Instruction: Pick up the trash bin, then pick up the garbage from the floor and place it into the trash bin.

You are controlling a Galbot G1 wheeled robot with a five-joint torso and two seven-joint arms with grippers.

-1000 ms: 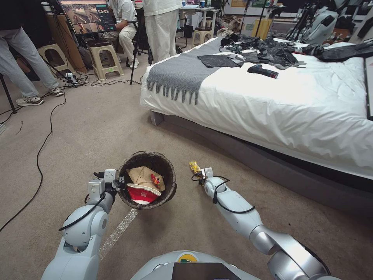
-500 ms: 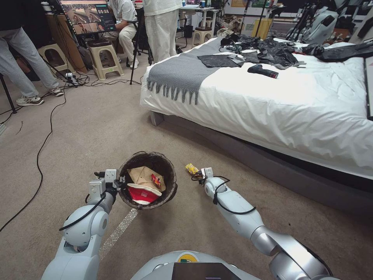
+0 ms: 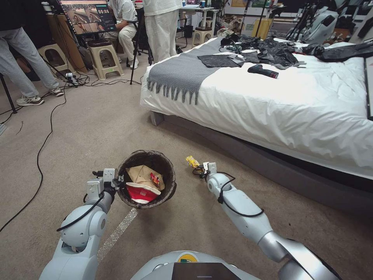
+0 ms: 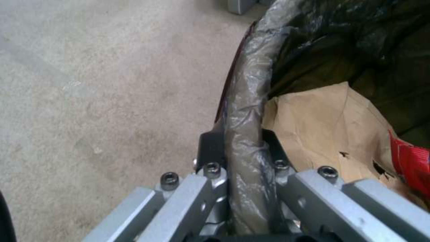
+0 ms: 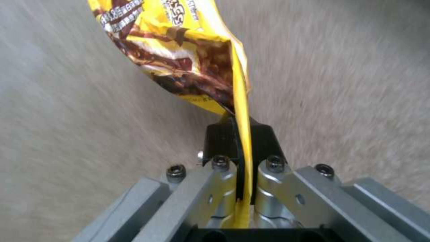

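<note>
Bed [image 3: 272, 112], white cover w/ grey throw and black clothes on top: beyond the work area, not part of the job. Carpet floor [image 3: 97, 128]: no other litter seen near the robot; elsewhere can't tell. Trash bin [image 3: 147, 179], dark w/ dark bag folded over rim: in front of the robot, left of centre, apparently lifted off the floor, so step 1 judged done. Bin contents: tan paper scrap [image 3: 140, 175], red-and-white cup [image 3: 142, 192], small red wrapper [image 3: 155, 180], so part of step 2 judged done too. Left gripper [image 4: 244, 151]: at the bin's near-left rim, fingers pressed onto rim and bag fold, one inside, one outside. Right gripper [image 5: 237, 134]: out front, just right of the bin and beside its rim, not yet over the opening; fingers pinching the edge of a yellow snack wrapper [image 5: 188, 57], which hangs free above the carpet. Left to do, by judgement: carry wrapper over the opening, drop it. Vs. earlier frames: wrapper + right gripper sit slightly higher and farther fwd than 1 s ago; right forearm shifted a little; bin and left gripper nearly unchanged; bin contents same.
</note>
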